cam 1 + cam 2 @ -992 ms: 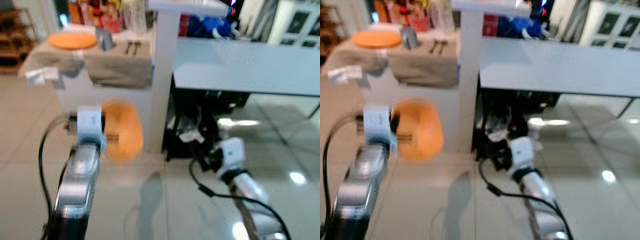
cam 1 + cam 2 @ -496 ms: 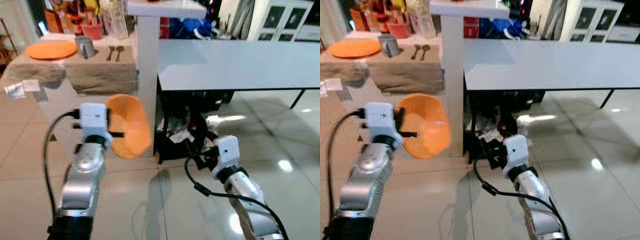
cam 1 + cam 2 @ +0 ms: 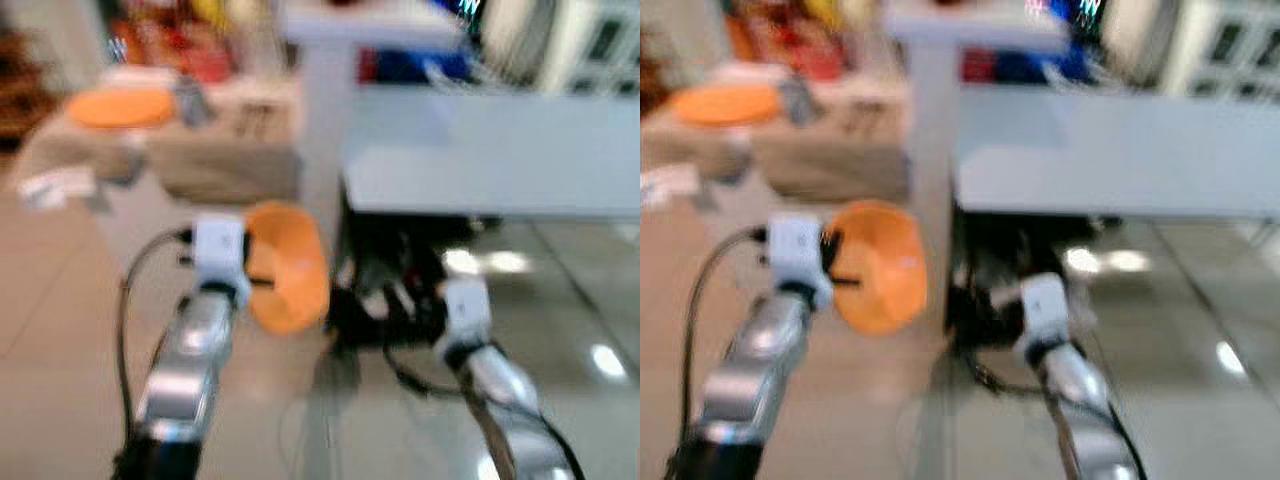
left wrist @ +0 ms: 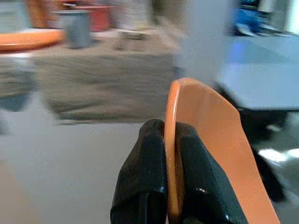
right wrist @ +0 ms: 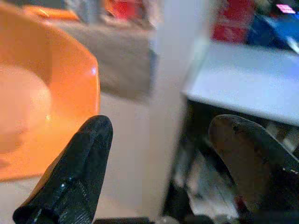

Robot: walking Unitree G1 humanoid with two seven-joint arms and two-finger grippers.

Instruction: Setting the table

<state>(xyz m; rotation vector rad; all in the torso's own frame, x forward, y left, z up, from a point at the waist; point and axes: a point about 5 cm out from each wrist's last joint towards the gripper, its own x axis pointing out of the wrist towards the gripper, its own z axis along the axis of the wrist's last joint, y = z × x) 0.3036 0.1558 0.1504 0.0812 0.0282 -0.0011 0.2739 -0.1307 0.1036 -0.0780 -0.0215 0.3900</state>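
My left gripper (image 4: 169,135) is shut on the rim of an orange bowl (image 3: 288,265), held on edge in front of me above the floor, its hollow facing right. The bowl (image 5: 32,112) also fills one side of the right wrist view. My right gripper (image 5: 159,140) is open with nothing between its fingers, low and to the right of the bowl. On the cloth-covered counter (image 3: 220,150) at the back left lie an orange plate (image 3: 120,107), a grey cup (image 3: 189,99) and two spoons (image 3: 254,116). A long grey table (image 3: 500,150) stretches to the right.
A white pillar (image 3: 330,150) stands between the counter and the grey table. Dark clutter (image 3: 390,285) sits under the table's left end. Glossy tiled floor (image 3: 60,330) spreads around me. White cabinets (image 3: 590,45) stand at the back right. The head views are blurred.
The whole picture has shifted and blurred, so the camera has moved. The bowl stays clamped in my left gripper; the right gripper stays open.
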